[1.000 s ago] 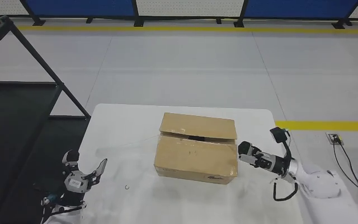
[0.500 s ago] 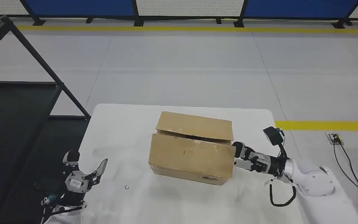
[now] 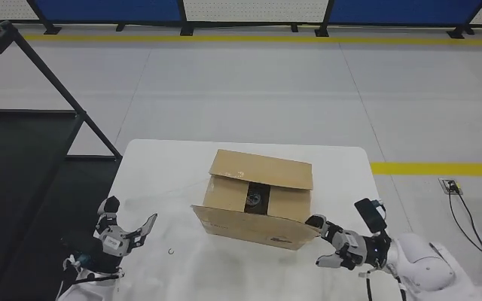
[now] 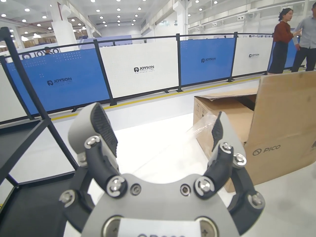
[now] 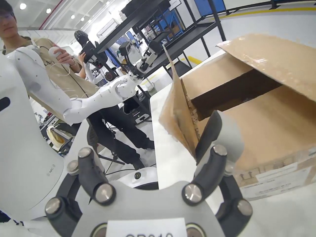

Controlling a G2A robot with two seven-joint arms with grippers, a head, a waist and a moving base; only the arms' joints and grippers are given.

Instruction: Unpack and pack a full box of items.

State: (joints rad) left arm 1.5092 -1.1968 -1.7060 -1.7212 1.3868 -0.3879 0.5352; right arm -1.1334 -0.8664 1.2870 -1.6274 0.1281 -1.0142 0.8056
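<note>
The work is at the opening stage of unpacking: the cardboard box (image 3: 256, 207) has its lid parted but nothing has been lifted out. It sits at the centre of the top view, on the white desk (image 3: 173, 165). Its near flap (image 3: 252, 226) is folded out towards the lower edge of the frame. The far flap (image 3: 263, 169) still leans in over the back part of the opening. Through the gap between them a dark item (image 3: 256, 199) shows inside, too shadowed to name.

The right pincer (image 3: 322, 241) is at the lower right of the top view, at the near flap's right corner. It is spread wide and grips nothing. In the right wrist view one finger (image 5: 222, 134) stands just beside the flap's raw edge.

The left pincer (image 3: 128, 229) is at the lower left, well apart from the box, also spread wide and empty.

The next move probably calls for pressing the near flap fully down, then reaching into the gap from above for the first item.

The box is plain brown corrugated board, with scuffed, slightly frayed flap edges.
</note>
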